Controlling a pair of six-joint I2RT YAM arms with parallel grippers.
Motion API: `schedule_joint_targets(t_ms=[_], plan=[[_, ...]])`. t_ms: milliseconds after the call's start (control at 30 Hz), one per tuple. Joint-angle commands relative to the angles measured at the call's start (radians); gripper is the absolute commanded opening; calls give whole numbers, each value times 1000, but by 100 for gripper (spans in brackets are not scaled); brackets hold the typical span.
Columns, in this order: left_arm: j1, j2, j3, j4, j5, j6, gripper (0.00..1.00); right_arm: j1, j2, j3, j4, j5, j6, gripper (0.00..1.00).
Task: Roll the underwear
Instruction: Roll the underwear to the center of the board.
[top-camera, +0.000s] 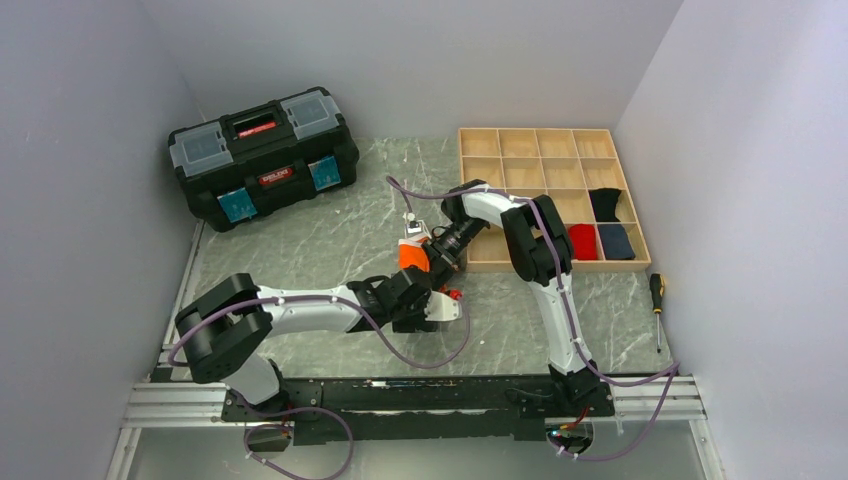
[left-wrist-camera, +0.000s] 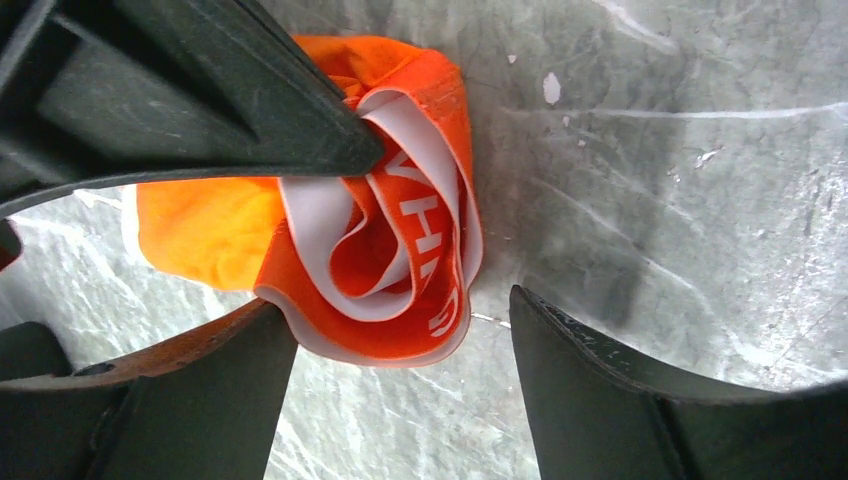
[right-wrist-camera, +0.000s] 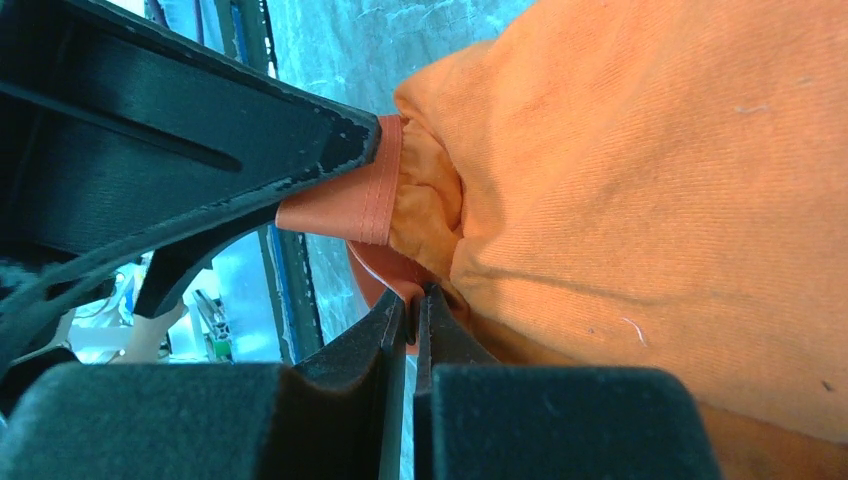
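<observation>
The underwear (top-camera: 410, 256), bright orange with a white lettered band, lies rolled into a bundle mid-table. In the left wrist view the roll (left-wrist-camera: 400, 230) shows its coiled end. My left gripper (left-wrist-camera: 398, 318) is open around the roll's near edge: the left finger (left-wrist-camera: 210, 400) touches the fabric, while the right finger (left-wrist-camera: 620, 400) stands apart from it. My right gripper (right-wrist-camera: 412, 300) is shut on a fold of the orange cloth (right-wrist-camera: 650, 200). Seen from above, the right gripper (top-camera: 432, 250) reaches in from the far side and the left gripper (top-camera: 440, 303) from the near side.
A black toolbox (top-camera: 262, 155) stands at the back left. A wooden compartment tray (top-camera: 520, 160) at the back right holds black (top-camera: 604, 204), red (top-camera: 582, 241) and navy (top-camera: 616, 240) cloth bundles. A screwdriver (top-camera: 657, 305) lies near the right wall.
</observation>
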Motion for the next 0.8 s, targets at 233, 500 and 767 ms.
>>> schedule_joint_targets(t_ms=[233,500,767], plan=[[-4,52,56,-20,64,-50,55,-5,-3,9,-6,-27,-45,0],[-3,62,80,-55,100,-50,29,-5,-3,12,-16,-34,-53,0],[39,103,160,-184,236,-54,0,-10,-28,-4,-25,-40,-61,6]])
